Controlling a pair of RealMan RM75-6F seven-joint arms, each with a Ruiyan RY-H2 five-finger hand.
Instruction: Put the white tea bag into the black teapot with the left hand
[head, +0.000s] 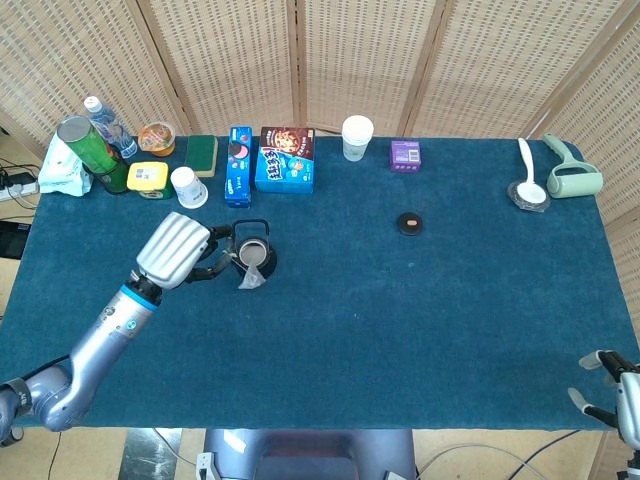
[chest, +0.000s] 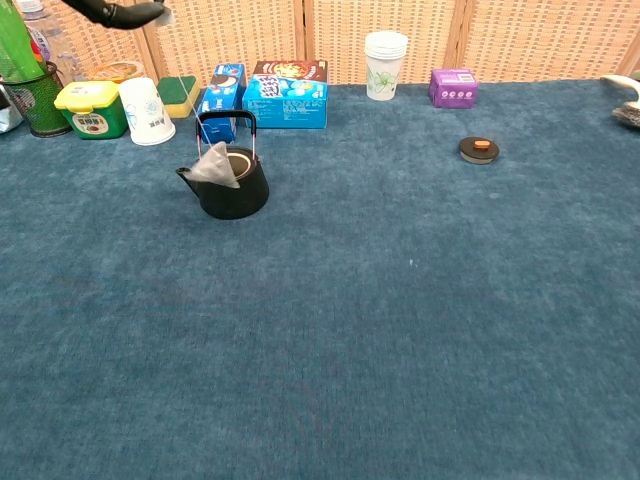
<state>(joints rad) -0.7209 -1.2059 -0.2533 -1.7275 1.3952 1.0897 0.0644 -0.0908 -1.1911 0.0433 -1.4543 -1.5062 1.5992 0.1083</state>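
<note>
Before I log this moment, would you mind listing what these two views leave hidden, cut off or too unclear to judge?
- Left hand: the chest view's top edge cuts off all but its fingers.
- Tea bag string: too thin to trace in the head view.
- Black teapot inside: partly hidden by the bag in the chest view.
- Right hand: cropped at the head view's corner, absent from the chest view.
- Blue boxes: print too small.

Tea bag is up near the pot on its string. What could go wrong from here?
1. The white tea bag hangs from the left hand and looks tilted, as if swinging; lowered now, it may land on the rim or outside.
2. The black teapot has its upright handle across the mouth, so the string could snag there.
3. The bag sits towards the spout side, not centred over the opening.
</note>
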